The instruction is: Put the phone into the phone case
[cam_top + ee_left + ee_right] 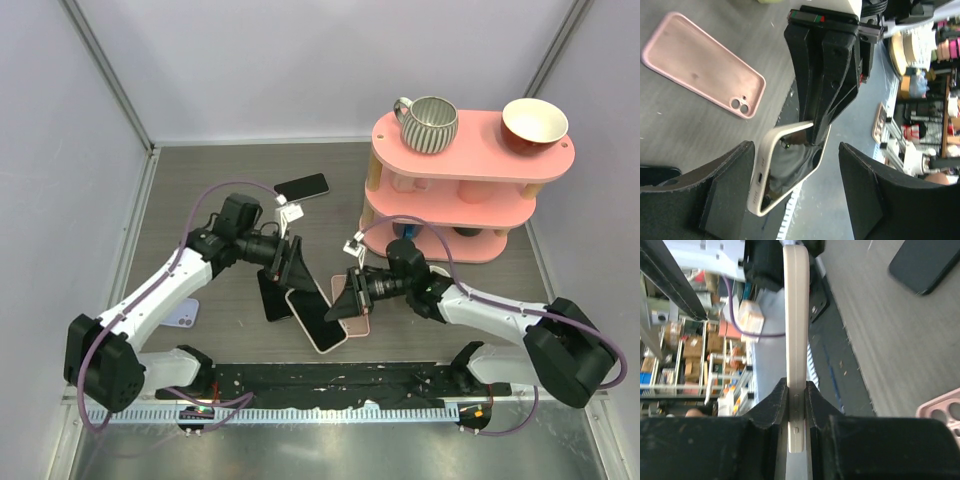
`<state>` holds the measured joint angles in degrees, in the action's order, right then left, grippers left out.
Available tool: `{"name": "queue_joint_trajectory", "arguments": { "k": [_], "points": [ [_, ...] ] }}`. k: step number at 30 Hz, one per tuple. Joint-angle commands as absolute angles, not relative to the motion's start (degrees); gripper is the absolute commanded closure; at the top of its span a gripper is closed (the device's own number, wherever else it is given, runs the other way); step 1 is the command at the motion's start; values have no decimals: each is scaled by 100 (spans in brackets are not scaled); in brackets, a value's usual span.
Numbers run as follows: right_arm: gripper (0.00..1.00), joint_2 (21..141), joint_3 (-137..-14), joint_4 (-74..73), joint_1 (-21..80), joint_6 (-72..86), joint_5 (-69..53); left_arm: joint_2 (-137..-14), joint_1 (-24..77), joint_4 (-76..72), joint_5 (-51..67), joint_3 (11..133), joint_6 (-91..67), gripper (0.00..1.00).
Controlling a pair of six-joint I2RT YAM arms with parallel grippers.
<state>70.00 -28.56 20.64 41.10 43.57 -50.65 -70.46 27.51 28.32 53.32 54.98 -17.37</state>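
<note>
A phone with a dark glossy screen and a cream rim [320, 322] is held tilted above the table. My right gripper [342, 303] is shut on its long edge; in the right wrist view the fingers [775, 402] pinch the cream edge [795, 330] by its side buttons. My left gripper [293, 265] is open. In the left wrist view its gap [795, 195] holds the phone's port end [785, 172], close to the left finger [730, 192]. An empty pink case [702, 65] lies inside-up on the table and also shows under the right gripper [360, 322].
A dark phone [272, 297] lies by the left gripper and another [303, 186] farther back. A lavender case [184, 314] lies at the left. A pink tiered shelf [470, 150] with a mug and a bowl stands at the back right. A black strip [330, 378] runs along the near edge.
</note>
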Motion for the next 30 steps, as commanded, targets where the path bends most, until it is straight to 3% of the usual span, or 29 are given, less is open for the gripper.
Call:
{"name": "queue_joint_trajectory", "arguments": {
  "k": [1, 6, 13, 16, 17, 20, 24, 28, 30],
  "points": [
    [99, 6514, -2848, 2496, 4543, 4272, -5572, -7084, 3093, 3507, 5827, 5651, -958, 28],
    [99, 6091, -2821, 2391, 4544, 4236, -5510, -7418, 3919, 4051, 5563, 5792, -932, 34],
    [99, 5836, -2795, 2399, 4535, 4342, -5528, -7523, 3903, 4095, 5758, 5985, -1037, 99],
    [77, 5600, -2847, 2234, 4483, 4447, -5144, -7462, 3518, 3983, 5555, 5907, -1229, 100],
    [62, 5512, -2917, 2093, 4474, 4456, -4968, -7384, 3350, 3633, 5563, 5811, -1561, 100],
    [45, 5090, -3128, 1680, 4412, 4614, -4352, -6988, 2367, 2328, 5940, 5196, -2779, 100],
    [36, 4571, -3489, 872, 4377, 4570, -3553, -6645, 804, 618, 6179, 4414, -4584, 100],
    [33, 3965, -3674, 458, 4359, 4693, -2735, -6574, 299, 359, 5084, 4333, -5246, 100],
    [33, 3859, -3753, 422, 4351, 4772, -2541, -6426, 203, 387, 3748, 4133, -5858, 100]
  ]
}}
